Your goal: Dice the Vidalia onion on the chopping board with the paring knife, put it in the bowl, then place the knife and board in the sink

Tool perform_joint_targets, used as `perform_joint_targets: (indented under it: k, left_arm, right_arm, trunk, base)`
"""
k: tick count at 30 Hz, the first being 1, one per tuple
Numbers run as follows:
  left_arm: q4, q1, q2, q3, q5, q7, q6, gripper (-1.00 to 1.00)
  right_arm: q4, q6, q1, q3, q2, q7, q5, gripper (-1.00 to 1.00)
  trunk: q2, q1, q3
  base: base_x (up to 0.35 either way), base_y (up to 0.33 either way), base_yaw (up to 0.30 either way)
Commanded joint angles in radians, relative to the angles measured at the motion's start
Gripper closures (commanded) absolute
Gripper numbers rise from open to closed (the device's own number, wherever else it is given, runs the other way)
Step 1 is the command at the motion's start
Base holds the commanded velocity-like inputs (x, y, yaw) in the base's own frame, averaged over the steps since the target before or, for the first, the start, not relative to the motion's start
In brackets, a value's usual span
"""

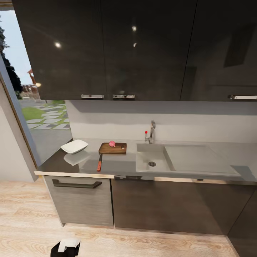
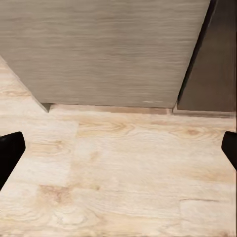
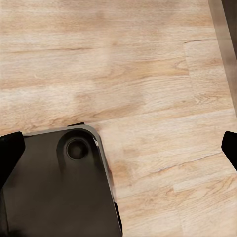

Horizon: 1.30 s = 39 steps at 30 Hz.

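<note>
The small pinkish-red Vidalia onion rests on the dark brown chopping board, on the glossy grey countertop left of the sink. The paring knife, red handle toward the front edge, lies on the counter just in front of the board. To the left of the board sits the white square bowl. My left gripper is open, low over the wooden floor, facing a cabinet front. My right gripper is open too, above the floor and my dark base.
A chrome tap with a red knob stands behind the basin, and a steel drainboard extends to its right. Dark wall cabinets hang overhead. Below the counter is a drawer with a bar handle. A window is at the left.
</note>
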<state>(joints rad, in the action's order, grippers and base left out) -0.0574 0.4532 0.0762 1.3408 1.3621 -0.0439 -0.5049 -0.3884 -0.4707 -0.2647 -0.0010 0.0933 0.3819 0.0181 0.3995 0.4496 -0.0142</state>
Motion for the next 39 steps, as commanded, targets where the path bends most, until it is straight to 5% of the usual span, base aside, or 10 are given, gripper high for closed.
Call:
perform_joint_targets:
  k: [1, 3, 4, 7, 13, 16, 20, 27, 37, 39]
  left_arm:
    - [-0.010, 0.000, -0.005, -0.110, -0.112, -0.020, -0.001, -1.00]
    - [-0.014, 0.000, -0.008, -0.197, -0.238, -0.030, 0.000, -1.00]
    - [-0.017, 0.000, -0.010, -0.260, -0.358, -0.036, 0.000, -1.00]
    - [-0.020, 0.000, -0.012, -0.376, -0.583, -0.042, 0.000, -1.00]
    - [-0.021, -0.001, -0.006, -0.679, -0.768, -0.049, -0.001, -1.00]
    - [-0.020, -0.010, -0.001, -0.841, -0.931, -0.051, -0.004, -1.00]
    - [-0.018, -0.023, 0.003, -0.921, -1.114, -0.046, -0.011, -1.00]
    - [0.025, -0.047, 0.004, -0.974, -1.185, -0.040, -0.017, -1.00]
    - [0.383, -0.178, 0.027, -1.013, -1.191, 0.072, -0.008, -1.00]
    - [0.528, -0.222, 0.049, -1.022, -1.189, 0.081, 0.065, -1.00]
  right_arm:
    - [-0.001, -0.002, -0.001, 0.000, 0.000, 0.002, 0.002, -1.00]
    - [-0.001, -0.002, -0.001, 0.000, 0.000, 0.002, 0.002, -1.00]
    - [-0.001, -0.002, -0.001, 0.000, 0.000, 0.002, 0.002, -1.00]
    - [-0.001, -0.002, -0.001, 0.000, 0.000, 0.002, 0.002, -1.00]
    - [-0.001, -0.002, -0.001, 0.000, 0.000, 0.002, 0.002, -1.00]
    - [-0.001, -0.002, -0.001, 0.000, 0.000, 0.002, 0.002, -1.00]
    - [-0.001, -0.002, -0.001, 0.000, 0.000, 0.002, 0.002, -1.00]
    - [-0.001, -0.002, -0.001, 0.000, 0.000, 0.002, 0.002, -1.00]
    - [-0.001, -0.002, -0.001, 0.000, 0.000, 0.002, 0.002, -1.00]
    - [-0.001, -0.002, -0.001, 0.000, 0.000, 0.002, 0.002, -1.00]
  trunk:
    - [0.001, 0.000, 0.000]
    - [0.001, 0.000, 0.000]
    - [0.001, 0.000, 0.000]
    - [0.001, 0.000, 0.000]
    - [0.001, 0.000, 0.000]
    - [0.001, 0.000, 0.000]
    - [0.001, 0.000, 0.000]
    - [0.001, 0.000, 0.000]
    - [0.001, 0.000, 0.000]
    - [0.001, 0.000, 0.000]
  base:
    - [0.000, 0.000, 0.000]
    - [0.000, 0.000, 0.000]
    - [0.000, 0.000, 0.000]
    - [0.000, 0.000, 0.000]
    - [0.000, 0.000, 0.000]
    - [0.000, 0.000, 0.000]
    - [0.000, 0.000, 0.000]
    - [0.000, 0.000, 0.000]
    - [0.000, 0.000, 0.000]
    - [0.000, 0.000, 0.000]
